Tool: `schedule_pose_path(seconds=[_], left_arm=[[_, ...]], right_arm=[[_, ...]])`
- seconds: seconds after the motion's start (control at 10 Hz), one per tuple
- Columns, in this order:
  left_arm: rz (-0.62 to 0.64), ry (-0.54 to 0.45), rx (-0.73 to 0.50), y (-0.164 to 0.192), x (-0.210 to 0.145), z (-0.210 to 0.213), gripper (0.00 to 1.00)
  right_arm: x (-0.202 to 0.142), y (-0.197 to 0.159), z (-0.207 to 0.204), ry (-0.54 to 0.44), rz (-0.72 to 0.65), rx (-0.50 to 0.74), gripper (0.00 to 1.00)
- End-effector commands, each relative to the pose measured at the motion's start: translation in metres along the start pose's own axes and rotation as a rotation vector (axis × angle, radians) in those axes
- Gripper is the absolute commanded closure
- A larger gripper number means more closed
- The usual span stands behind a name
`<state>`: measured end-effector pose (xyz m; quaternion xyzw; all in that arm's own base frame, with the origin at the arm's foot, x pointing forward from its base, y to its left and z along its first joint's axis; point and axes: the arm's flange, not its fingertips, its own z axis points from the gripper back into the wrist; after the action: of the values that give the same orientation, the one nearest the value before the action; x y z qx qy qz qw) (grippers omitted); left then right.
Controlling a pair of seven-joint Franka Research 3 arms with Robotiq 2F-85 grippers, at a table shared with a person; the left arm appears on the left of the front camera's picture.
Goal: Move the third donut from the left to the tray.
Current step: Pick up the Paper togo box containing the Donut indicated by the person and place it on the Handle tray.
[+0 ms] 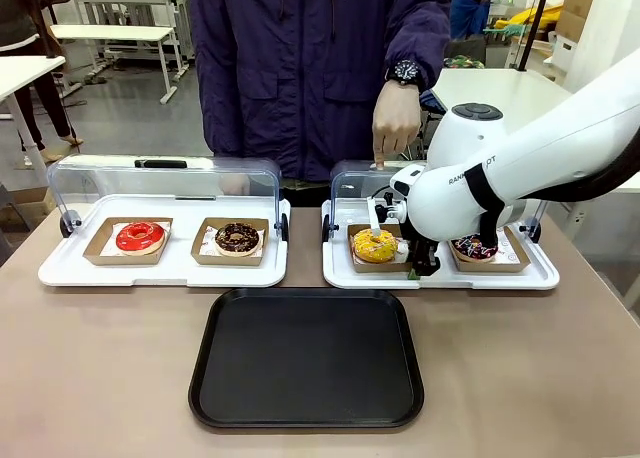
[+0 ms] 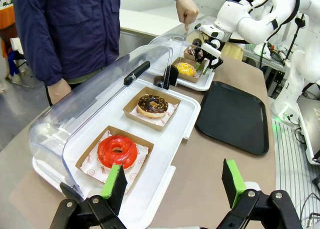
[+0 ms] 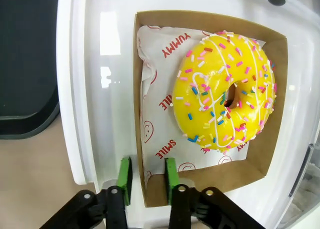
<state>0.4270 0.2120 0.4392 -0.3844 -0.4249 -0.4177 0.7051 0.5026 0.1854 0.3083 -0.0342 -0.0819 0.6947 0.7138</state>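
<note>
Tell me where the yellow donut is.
Front view: the yellow donut sits in the right display tray, left of a chocolate donut, right gripper at its holder.

The brown table [image 1: 100, 378] bears the left display tray [image 1: 170, 275], the right display tray [image 1: 500, 279] and the black tray [image 1: 305, 358].

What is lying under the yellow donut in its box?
Under the yellow donut lies white printed paper, inside a brown cardboard holder on a white display tray. The donut hides the paper's middle.
</note>
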Motion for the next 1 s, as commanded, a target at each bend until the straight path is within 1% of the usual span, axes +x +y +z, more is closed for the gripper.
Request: schedule_pose_path(seconds=[0.0,0.6,0.7,0.8,0.9], left_arm=[[0.008,0.007,-0.003,-0.0017,0.0032,0.0005,0.00],[0.008,0.007,-0.003,-0.0017,0.0032,0.0005,0.00],[0.008,0.007,-0.003,-0.0017,0.0032,0.0005,0.00],[0.008,0.007,-0.003,-0.0017,0.0032,0.0005,0.00],[0.008,0.007,-0.003,-0.0017,0.0032,0.0005,0.00]], right_arm=[[0.0003,-0.0049,0.0029,0.004,0.026,-0.009,1.00],[-0.0008,-0.0061,0.0027,0.018,0.019,0.003,1.00],[0.0000,-0.0059,0.0035,-0.029,0.013,-0.008,1.00],[0.0016,-0.0020,0.0022,0.000,0.003,-0.001,1.00],[0.0016,-0.0020,0.0022,0.000,0.003,-0.001,1.00]])
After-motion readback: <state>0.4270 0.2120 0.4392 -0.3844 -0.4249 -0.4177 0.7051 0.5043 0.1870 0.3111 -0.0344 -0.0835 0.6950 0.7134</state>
